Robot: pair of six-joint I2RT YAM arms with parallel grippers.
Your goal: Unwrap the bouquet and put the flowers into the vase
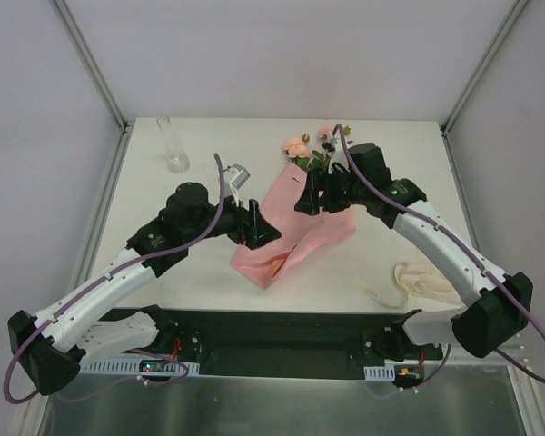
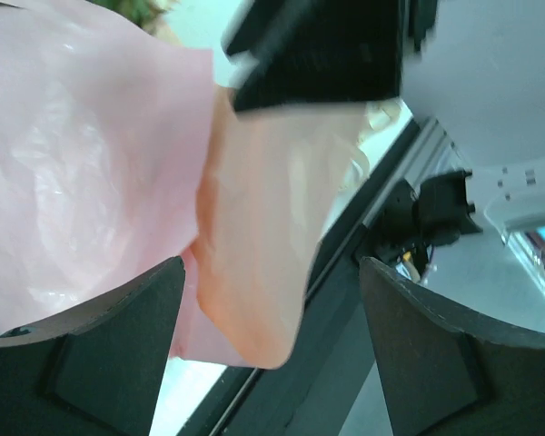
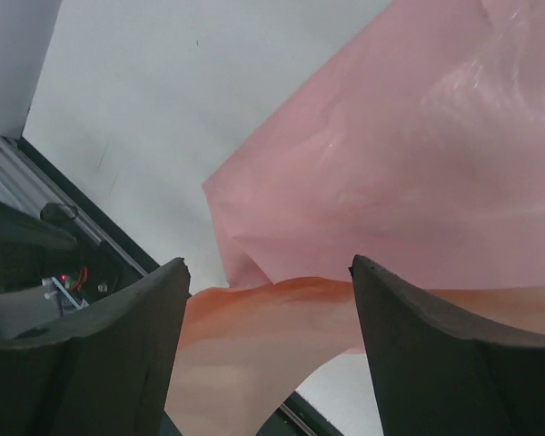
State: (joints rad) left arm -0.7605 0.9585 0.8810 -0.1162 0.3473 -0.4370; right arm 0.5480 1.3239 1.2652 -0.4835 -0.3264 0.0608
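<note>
Sitting mid-desk (image 1: pixel 236 145), the bouquet (image 1: pixel 295 209) points its blooms to 12 o'clock. The danger is the wrapping: the pink paper (image 1: pixel 286 250) looks thin and glossy, so a closing pinch could catch one layer only and slip off. It could also snag a stem and drag the flowers (image 1: pixel 302 150) along with the sheet.

The paper is loosened and crumpled, with a peach-toned fold at its 6 o'clock tip. Pink and peach roses poke out of the top.

The left jaws are spread wide high over the paper, pinching nothing. The right jaws, equally spread, hover well above the paper.

The cream ribbon (image 1: pixel 422 280) lies well apart at 4 o'clock. The slim vase (image 1: pixel 173 145) waits at 10 o'clock, where a sweeping left arm (image 1: pixel 118 272) might knock it.
</note>
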